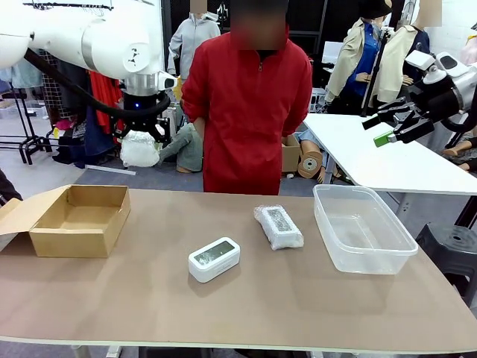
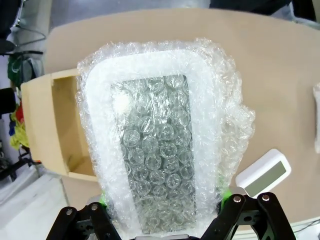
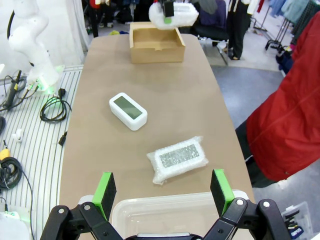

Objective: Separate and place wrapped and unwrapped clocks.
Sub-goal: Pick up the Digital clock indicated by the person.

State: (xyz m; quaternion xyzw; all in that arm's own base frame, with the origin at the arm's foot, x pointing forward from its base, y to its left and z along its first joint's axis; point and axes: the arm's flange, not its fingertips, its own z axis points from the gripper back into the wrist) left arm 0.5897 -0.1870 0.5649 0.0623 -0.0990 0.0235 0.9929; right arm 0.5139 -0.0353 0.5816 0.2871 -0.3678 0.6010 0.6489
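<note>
At the left end of the table (image 1: 149,313) stands the box (image 1: 78,218), open on top with one flap hanging out toward the left edge; its floor is bare cardboard. Above the far edge there, a little right of the box in the front view, hangs the left claw (image 1: 143,128). Its jaws are still fairly wide and press from two sides on a wrapped clock (image 2: 160,150), which is in the air and touches nothing else; the dark face shows through the bubble wrap. From the box to the white clock (image 1: 214,259) the table is bare and gives wide room, and so does the whole strip along the near edge. The white clock lies flat near the middle, screen up. To its right, apart from it, lies the second wrapped clock (image 1: 278,226), flat, just beside the tub (image 1: 363,227) but not touching it. The tub is clear plastic, close to the right edge, with a bare bottom. High over the right end is the right claw (image 3: 164,192), jaws wide apart, holding nothing. A person (image 1: 250,104) stands behind the far edge, at the middle.
</note>
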